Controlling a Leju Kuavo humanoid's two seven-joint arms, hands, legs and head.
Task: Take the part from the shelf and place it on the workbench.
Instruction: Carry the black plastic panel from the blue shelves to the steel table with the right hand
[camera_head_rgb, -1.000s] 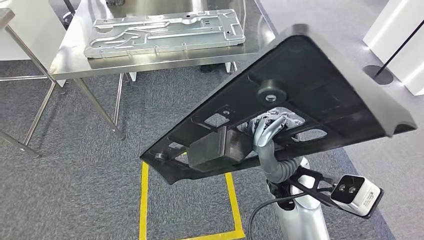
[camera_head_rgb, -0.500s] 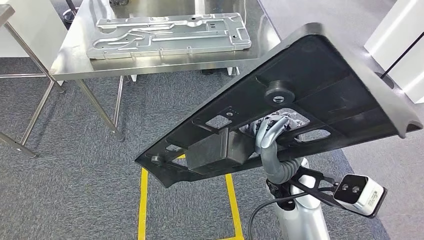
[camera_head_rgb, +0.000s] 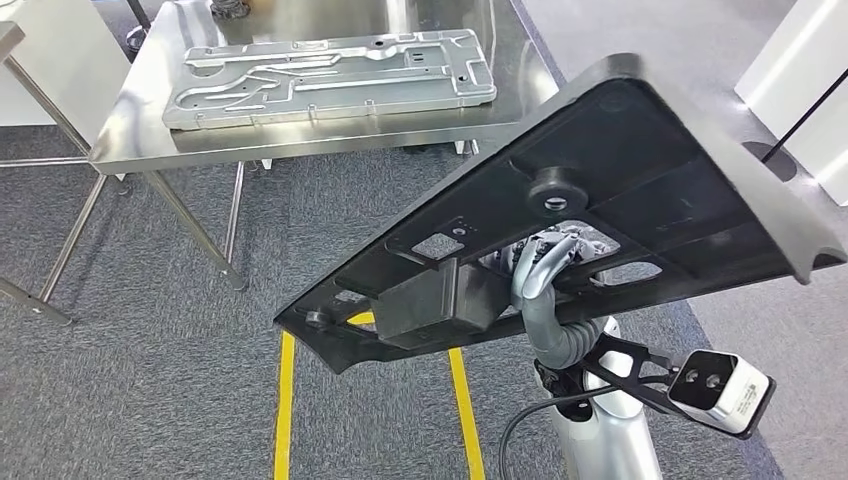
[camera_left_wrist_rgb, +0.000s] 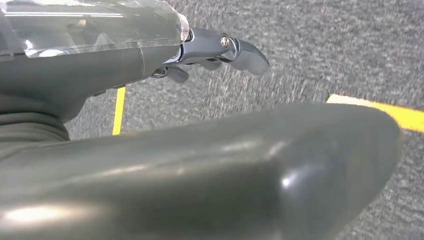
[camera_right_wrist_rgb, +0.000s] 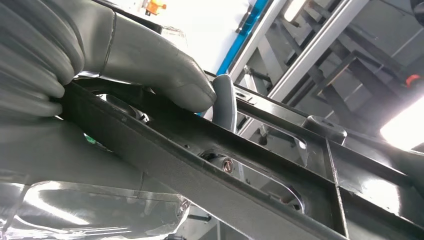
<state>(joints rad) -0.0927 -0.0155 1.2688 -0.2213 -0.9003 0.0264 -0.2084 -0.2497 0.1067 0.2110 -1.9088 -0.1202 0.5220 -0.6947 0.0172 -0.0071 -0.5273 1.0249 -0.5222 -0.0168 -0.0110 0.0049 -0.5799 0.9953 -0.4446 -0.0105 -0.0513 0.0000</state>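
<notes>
From my head view, the part (camera_head_rgb: 600, 190) sits in front of me to the right, tilted, its far end raised and its near end low. My right hand (camera_head_rgb: 545, 265) is under it, fingers (camera_right_wrist_rgb: 150, 65) gripping through an opening. The table (camera_head_rgb: 140, 125) stands ahead and to the left, apart from the part, with a flat plate (camera_head_rgb: 330, 75) lying on it. Floor tape lines (camera_head_rgb: 283, 400) run below the part's near end. My left hand (camera_left_wrist_rgb: 220, 47) hangs over the carpet (camera_left_wrist_rgb: 325, 45), probably holding nothing.
</notes>
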